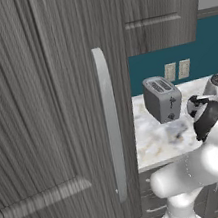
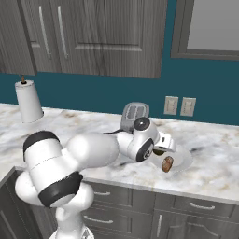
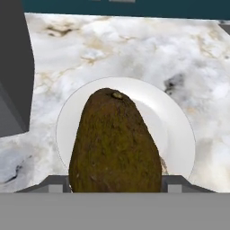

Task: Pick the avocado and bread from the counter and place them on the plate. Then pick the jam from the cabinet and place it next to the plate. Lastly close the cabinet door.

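Gripper jaws clamp the avocado at its fat lower end, hanging over the white plate on the marble counter. Avocado prob. firm, skin rough (decent friction), light; grip across widest part.

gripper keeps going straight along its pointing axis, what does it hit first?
Most likely the white plate. The gripper, shut on the avocado, points down at it, with the avocado leading and marble counter beyond. The gap above the plate is hard to judge.
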Controlling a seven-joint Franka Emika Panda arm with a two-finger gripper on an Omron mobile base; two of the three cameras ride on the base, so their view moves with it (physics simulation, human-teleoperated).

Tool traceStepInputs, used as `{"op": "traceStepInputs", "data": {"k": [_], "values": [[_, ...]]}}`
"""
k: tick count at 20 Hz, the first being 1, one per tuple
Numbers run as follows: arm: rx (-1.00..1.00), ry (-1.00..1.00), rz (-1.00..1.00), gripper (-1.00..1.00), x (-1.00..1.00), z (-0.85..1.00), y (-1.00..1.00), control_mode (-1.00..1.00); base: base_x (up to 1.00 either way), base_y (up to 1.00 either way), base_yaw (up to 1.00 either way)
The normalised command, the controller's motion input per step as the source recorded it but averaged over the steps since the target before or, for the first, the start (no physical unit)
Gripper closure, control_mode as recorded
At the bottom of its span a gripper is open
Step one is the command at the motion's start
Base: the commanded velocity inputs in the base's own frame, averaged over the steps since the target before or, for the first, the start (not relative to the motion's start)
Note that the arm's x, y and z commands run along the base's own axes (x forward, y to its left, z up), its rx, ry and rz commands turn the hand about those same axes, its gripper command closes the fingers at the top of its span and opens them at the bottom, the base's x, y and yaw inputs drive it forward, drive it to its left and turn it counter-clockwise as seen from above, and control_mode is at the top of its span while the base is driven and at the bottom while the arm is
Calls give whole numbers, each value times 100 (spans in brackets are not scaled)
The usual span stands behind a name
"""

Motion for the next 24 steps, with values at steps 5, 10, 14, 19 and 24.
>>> {"op": "traceStepInputs", "data": {"k": [5, 10, 14, 19, 24], "values": [[0, 0, -3, 100, 22, -20, 0, -100, 0, 0, 0], [0, 0, -2, 100, 21, -27, 0, -100, 0, 0, 0], [0, 0, -1, 100, 23, -30, 0, -100, 0, 0, 0], [0, 0, -1, -100, 26, -23, -4, -100, 0, 0, 0], [0, -3, -3, -100, 19, -10, -39, -100, 0, 0, 0]]}}
